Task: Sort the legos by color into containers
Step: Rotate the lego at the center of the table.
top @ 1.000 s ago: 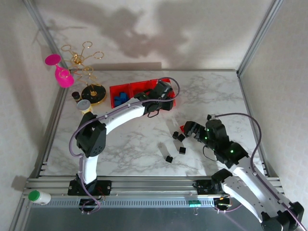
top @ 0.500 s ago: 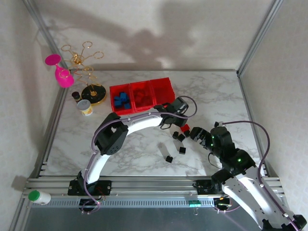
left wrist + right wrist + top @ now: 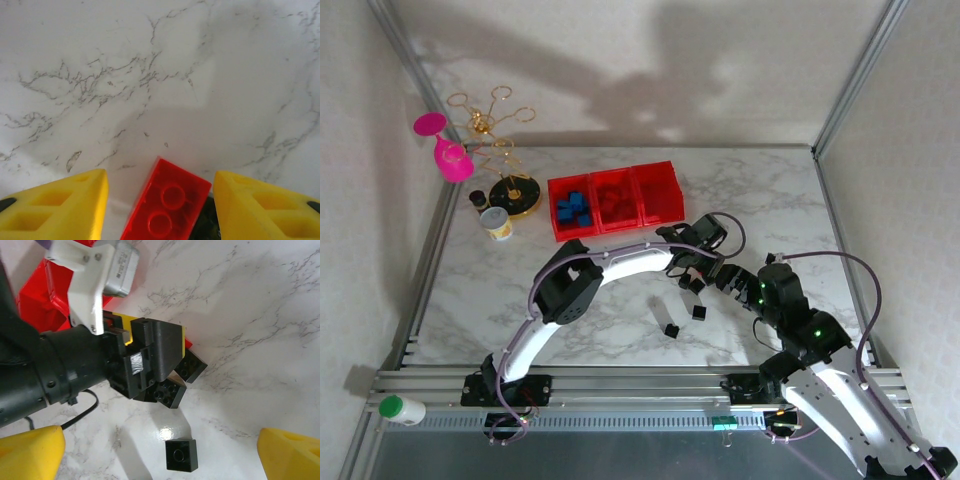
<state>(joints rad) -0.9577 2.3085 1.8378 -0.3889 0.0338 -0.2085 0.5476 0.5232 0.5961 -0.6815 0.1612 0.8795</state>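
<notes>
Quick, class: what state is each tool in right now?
Left tool: open, a red lego between its fingers, not gripped.
Right tool: open, holding nothing.

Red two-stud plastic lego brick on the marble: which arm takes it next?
Left. The left gripper stands open astride the red two-stud plastic lego brick, a yellow finger either side. The right gripper hangs open over a small black plastic brick instead.

At the back of the table [image 3: 460, 290]: row of bins [image 3: 620, 228], bricks [image 3: 572, 207] inside. Left of it, cup [image 3: 498, 223], wire stand [image 3: 510, 195] just behind. Before the bins, rightward, loose bricks [image 3: 671, 329] on the table.
</notes>
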